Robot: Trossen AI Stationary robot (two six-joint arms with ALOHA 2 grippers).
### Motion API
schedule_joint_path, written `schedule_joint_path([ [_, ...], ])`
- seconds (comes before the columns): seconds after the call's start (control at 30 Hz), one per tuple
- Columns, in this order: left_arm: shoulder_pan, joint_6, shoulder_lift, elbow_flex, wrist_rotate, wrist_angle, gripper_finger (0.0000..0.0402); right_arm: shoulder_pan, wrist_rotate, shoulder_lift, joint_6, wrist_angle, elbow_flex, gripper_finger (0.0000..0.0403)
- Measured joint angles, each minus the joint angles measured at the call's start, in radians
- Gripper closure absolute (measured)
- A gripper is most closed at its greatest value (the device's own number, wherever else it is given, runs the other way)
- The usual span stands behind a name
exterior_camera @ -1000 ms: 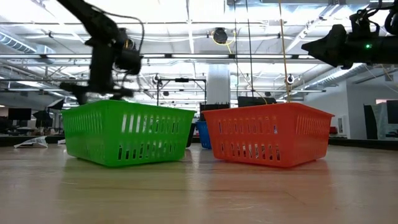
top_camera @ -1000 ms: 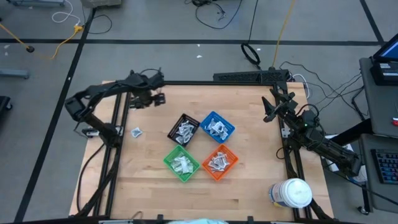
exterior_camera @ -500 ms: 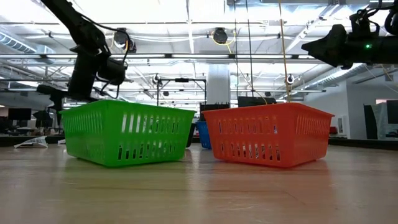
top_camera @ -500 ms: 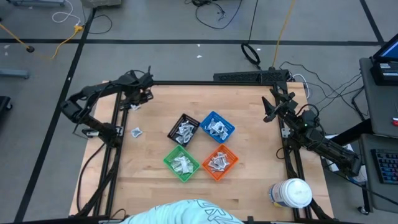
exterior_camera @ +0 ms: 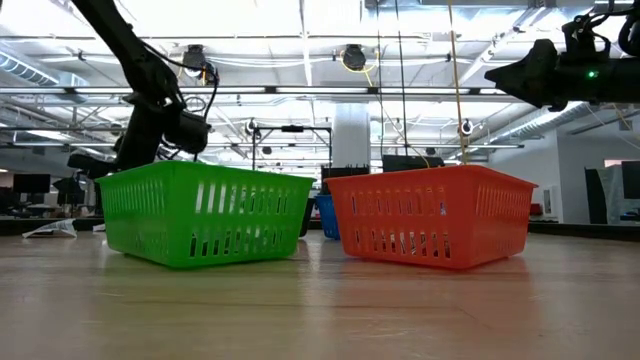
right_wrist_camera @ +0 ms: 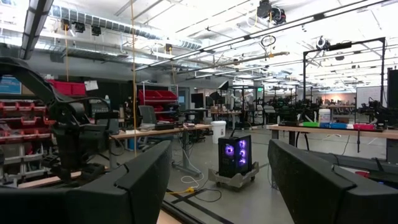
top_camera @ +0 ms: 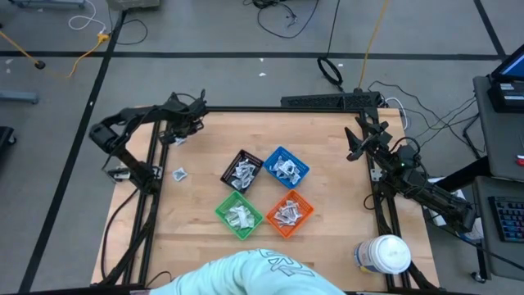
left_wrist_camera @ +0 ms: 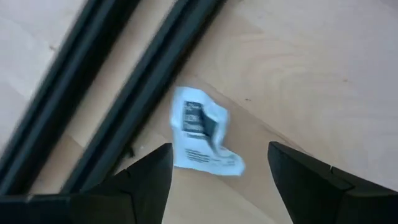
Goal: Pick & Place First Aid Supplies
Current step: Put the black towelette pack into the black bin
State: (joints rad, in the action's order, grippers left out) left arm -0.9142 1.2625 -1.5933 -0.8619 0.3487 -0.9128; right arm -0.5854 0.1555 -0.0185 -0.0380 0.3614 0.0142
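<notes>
A white packet (left_wrist_camera: 202, 134) lies flat near the desk's (top_camera: 327, 246) left edge, beside the frame rail; its long axis is unclear. The left gripper (left_wrist_camera: 217, 180) hovers above it, fingers spread, empty. By the far right corner, the right gripper (top_camera: 354, 146) waits, fingers wide, empty.

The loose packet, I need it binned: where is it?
High view: the packet lies on the table's left side, beside the left frame rail, left of the black bin.

Both tools (left_wrist_camera: 217, 168) (right_wrist_camera: 221, 180) open, aloft.
</notes>
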Motion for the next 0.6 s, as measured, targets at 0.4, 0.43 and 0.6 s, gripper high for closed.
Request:
schedule_joint_path([
  [0.4,-0.001,0.065,-0.04,0.013,0.115,-0.005,0.0143,0.0,0.0,0.0,0.0,0.0,0.0,0.014],
  [0.43,-0.001,0.079,-0.042,0.022,0.115,-0.003,0.0149,0.0,0.0,0.0,0.0,0.0,0.0,0.014],
  [0.6,0.018,0.094,-0.042,0.054,0.115,-0.008,0.0199,0.0,0.0,0.0,0.0,0.0,0.0,0.014],
])
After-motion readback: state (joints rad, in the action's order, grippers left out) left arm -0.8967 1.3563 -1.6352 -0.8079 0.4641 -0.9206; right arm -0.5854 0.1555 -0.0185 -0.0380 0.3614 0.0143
